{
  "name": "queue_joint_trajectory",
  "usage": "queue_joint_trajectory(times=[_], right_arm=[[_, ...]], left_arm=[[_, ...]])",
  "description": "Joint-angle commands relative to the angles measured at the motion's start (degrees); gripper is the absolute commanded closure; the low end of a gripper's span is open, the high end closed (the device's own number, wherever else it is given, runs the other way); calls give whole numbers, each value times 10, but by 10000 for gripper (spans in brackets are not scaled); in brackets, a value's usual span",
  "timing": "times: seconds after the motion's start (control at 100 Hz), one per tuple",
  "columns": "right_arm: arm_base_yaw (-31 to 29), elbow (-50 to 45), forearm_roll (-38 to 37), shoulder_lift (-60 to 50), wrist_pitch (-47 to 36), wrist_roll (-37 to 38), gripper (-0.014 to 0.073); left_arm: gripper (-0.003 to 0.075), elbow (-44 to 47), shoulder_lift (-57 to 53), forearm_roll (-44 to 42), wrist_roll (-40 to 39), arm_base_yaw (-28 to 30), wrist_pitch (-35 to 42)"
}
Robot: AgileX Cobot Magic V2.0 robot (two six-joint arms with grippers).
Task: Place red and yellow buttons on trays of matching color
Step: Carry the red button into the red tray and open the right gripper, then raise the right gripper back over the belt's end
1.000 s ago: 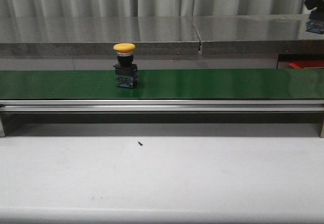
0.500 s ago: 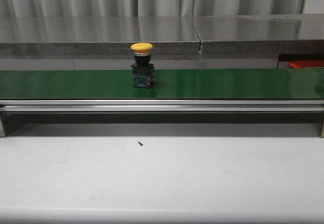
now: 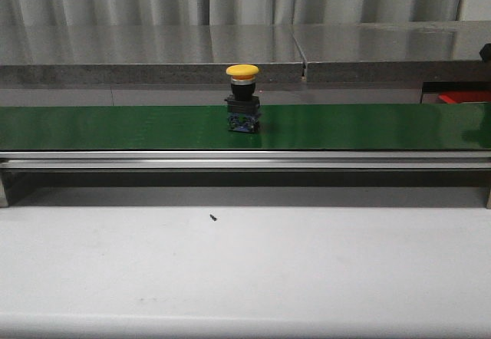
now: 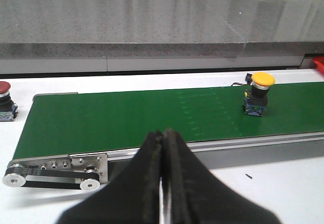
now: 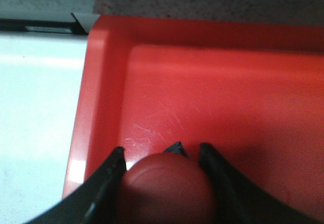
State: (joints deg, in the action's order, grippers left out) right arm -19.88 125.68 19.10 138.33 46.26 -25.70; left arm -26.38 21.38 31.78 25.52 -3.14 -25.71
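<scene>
A yellow button (image 3: 242, 98) stands upright near the centre of the front frame on the green conveyor belt (image 3: 115, 128), its domed cap on a dark, boxy switch body. It looks rigid and light but top-heavy on a narrow base, so a nudge at the cap could tip it; the squared body below the cap seems the safest place to pinch, since the smooth dome would likely slip. In the left wrist view the left claw (image 4: 163, 148) has its jaws pressed together with nothing between them, low in the frame, well short of the belt. A second, red-capped button (image 4: 4, 100) sits on the white counter (image 4: 283, 183) at the far left edge, just off the belt's end. The right claw (image 5: 164, 155) hangs over the red tray (image 5: 212, 97), jaws closed around a red button (image 5: 167, 188), not yet let go.
</scene>
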Motion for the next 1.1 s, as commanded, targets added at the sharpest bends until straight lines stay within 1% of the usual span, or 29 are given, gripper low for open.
queue_joint_trajectory(times=[0.0,0.05,0.09,0.12,0.17,0.19,0.24,0.27,0.36,0.57,0.84,0.98,1.09], right_arm=[[-4,20,15,-36,-31,-1,473],[-4,20,17,-35,-31,-1,426],[-4,20,19,-35,-31,-1,361],[-4,20,21,-35,-32,-1,305],[-4,20,25,-36,-33,-1,169],[-4,20,28,-36,-34,-1,136],[-4,20,32,-37,-35,-1,8],[-4,20,32,-39,-34,-1,-28],[-4,20,32,-47,-31,-2,8],[-4,20,31,-102,-9,-2,7],[7,5,29,-204,77,-2,9],[16,-62,29,-275,85,-4,9],[31,-158,29,-349,61,-10,9]], left_arm=[[739,-15,4,15,0,-5,39],[739,-15,4,15,0,-5,39],[739,-15,4,15,0,-5,39],[739,-15,4,15,0,-5,39],[739,-15,4,15,0,-5,39],[739,-15,4,15,0,-5,39],[739,-15,4,15,0,-5,39],[739,-15,4,15,0,-5,39],[739,-15,4,15,0,-5,39],[739,-15,4,15,0,-5,39],[739,-15,4,15,0,-5,39],[739,-15,4,15,0,-5,39],[739,-15,4,15,0,-5,39]])
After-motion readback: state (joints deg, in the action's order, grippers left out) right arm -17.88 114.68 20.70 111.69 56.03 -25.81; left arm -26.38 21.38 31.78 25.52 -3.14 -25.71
